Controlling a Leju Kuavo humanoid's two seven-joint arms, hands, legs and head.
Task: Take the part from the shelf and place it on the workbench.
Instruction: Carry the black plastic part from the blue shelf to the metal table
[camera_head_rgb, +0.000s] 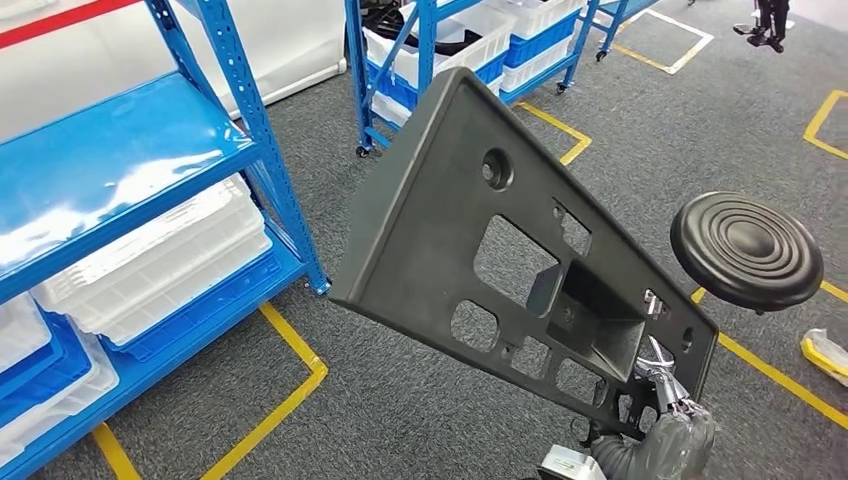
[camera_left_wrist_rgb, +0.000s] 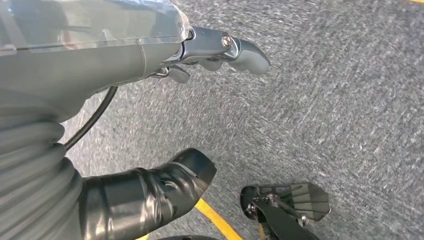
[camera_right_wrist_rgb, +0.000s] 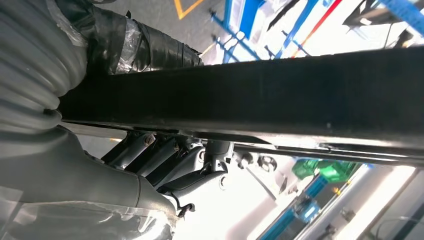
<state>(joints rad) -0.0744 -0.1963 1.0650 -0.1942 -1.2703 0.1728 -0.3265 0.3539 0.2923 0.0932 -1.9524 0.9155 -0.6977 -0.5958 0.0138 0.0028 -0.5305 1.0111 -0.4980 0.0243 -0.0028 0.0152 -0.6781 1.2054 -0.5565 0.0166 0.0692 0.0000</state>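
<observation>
The right hand (camera_head_rgb: 668, 405) grips the dark grey perforated part (camera_head_rgb: 500, 240) by its lower corner, holding it tilted in the air beside the blue shelf (camera_head_rgb: 215, 130), where white crates (camera_head_rgb: 165, 265) sit stacked. The left hand (camera_left_wrist_rgb: 210, 52) hangs with fingers apart, holding nothing.

the part (camera_head_rgb: 440, 215), a big flat dark grey plastic panel with square holes, one round hole and a boxy pocket, is hanging tilted in the air above the grey floor, with the right hand (camera_head_rgb: 672, 425) holding its lower corner.
</observation>
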